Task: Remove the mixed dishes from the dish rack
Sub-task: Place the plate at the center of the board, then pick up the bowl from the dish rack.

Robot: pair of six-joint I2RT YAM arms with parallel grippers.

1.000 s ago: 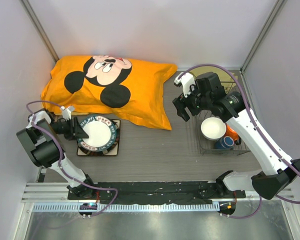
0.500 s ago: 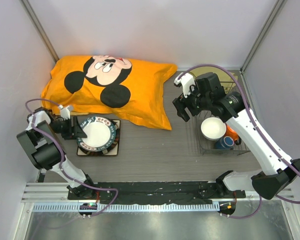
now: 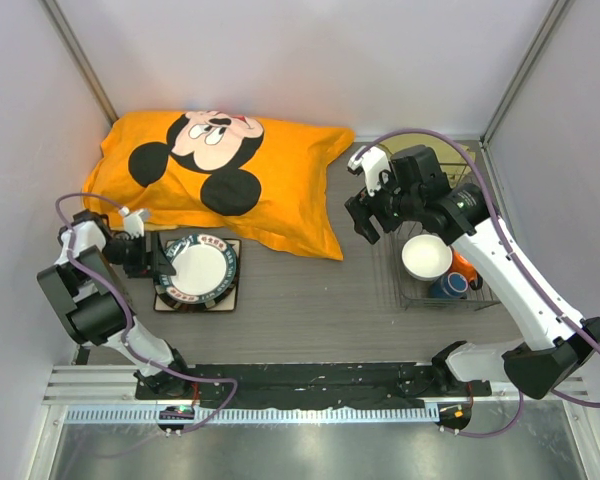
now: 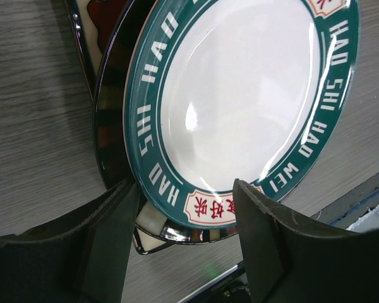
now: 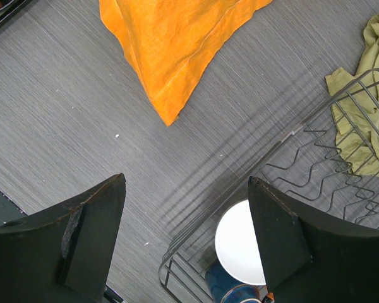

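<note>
White plate (image 4: 240, 107), green lettered rim, left claw (image 4: 184, 189) spread at its edge, right claw (image 5: 186, 183) spread

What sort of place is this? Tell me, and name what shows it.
Probably a robot test cell, not a real kitchen: bare white walls box in a grey table, where a dish rack sits near a Mickey Mouse pillow.

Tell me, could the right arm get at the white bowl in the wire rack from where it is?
Probably yes. The right gripper hangs open just beside the dish rack, and the white bowl shows bare from above, nothing over it. The orange mug close beside it may crowd the fingers.
</note>
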